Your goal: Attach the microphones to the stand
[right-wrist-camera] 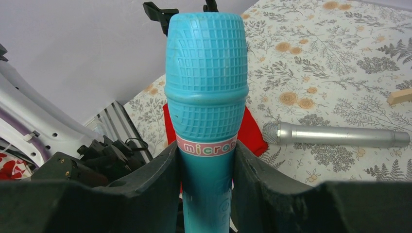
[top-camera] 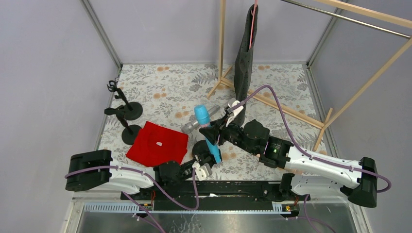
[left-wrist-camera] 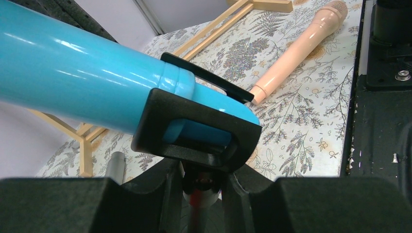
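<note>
Right end effector (right-wrist-camera: pixel 207 151) clamping cyan microphone (right-wrist-camera: pixel 206 73), tail half-hidden in clip (left-wrist-camera: pixel 150 121)

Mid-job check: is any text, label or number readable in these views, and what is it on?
"microp": on the pink band around the cyan microphone, just below its head, in the right wrist view. The rest of the word wraps out of sight.
Nothing else can be read. The silver microphone and the peach microphone show no lettering, and any small marks in the top view are too small to read.
</note>
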You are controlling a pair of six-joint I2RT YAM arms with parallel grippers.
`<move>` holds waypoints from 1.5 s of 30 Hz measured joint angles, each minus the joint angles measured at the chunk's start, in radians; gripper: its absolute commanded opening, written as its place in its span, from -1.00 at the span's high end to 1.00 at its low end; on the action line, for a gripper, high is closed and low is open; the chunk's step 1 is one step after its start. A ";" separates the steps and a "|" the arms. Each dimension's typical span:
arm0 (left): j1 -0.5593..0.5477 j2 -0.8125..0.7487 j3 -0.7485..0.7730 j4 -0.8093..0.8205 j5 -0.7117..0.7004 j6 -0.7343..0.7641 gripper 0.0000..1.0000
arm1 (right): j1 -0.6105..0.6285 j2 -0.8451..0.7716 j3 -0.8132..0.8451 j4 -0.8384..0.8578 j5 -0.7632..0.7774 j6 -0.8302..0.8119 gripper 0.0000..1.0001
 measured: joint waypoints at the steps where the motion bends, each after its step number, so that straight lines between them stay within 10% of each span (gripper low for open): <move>1: 0.000 0.001 0.000 0.002 0.000 0.000 1.00 | 0.002 0.000 0.000 -0.002 0.006 0.001 1.00; 45: -0.008 0.054 -0.004 0.073 0.010 0.008 1.00 | 0.062 -0.148 -0.195 0.101 0.109 0.071 1.00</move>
